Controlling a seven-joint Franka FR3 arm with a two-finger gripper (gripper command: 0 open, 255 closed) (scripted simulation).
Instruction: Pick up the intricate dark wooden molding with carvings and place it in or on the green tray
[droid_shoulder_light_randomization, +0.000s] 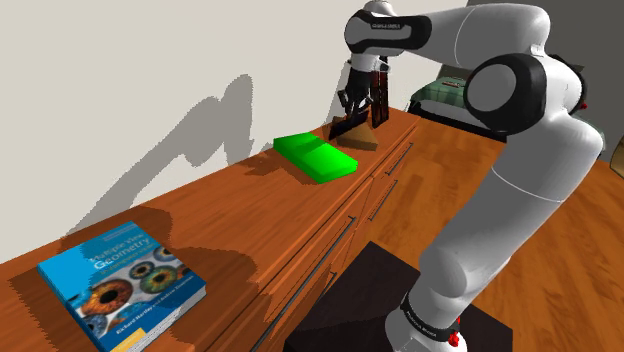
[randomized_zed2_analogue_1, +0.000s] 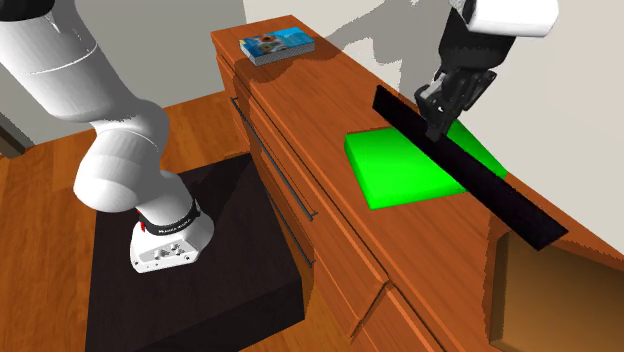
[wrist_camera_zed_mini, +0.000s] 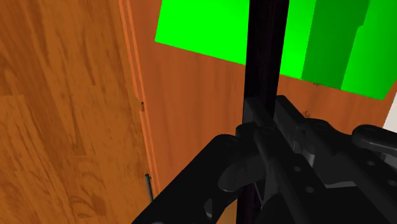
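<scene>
Molding (randomized_zed2_analogue_1: 490, 187): you see a long near-black strip, clasped in gripper (randomized_zed2_analogue_1: 437, 125), slanted above green tray (randomized_zed2_analogue_1: 395, 165) | tray: flat, on counter (randomized_zed2_analogue_1: 320, 88)

White arm (droid_shoulder_light_randomization: 520, 170) rises from its stand (droid_shoulder_light_randomization: 370, 300), bends at the elbow and reaches over the dresser's (droid_shoulder_light_randomization: 250, 210) far end. Its black gripper (randomized_zed2_analogue_1: 437, 120) points downward, apparently clamped on a long dark molding (randomized_zed2_analogue_1: 490, 190) held at a slant.

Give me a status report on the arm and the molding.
Gripper shut on dark molding. It hangs over green tray, not yet released. Book far off, out of the way.
</scene>
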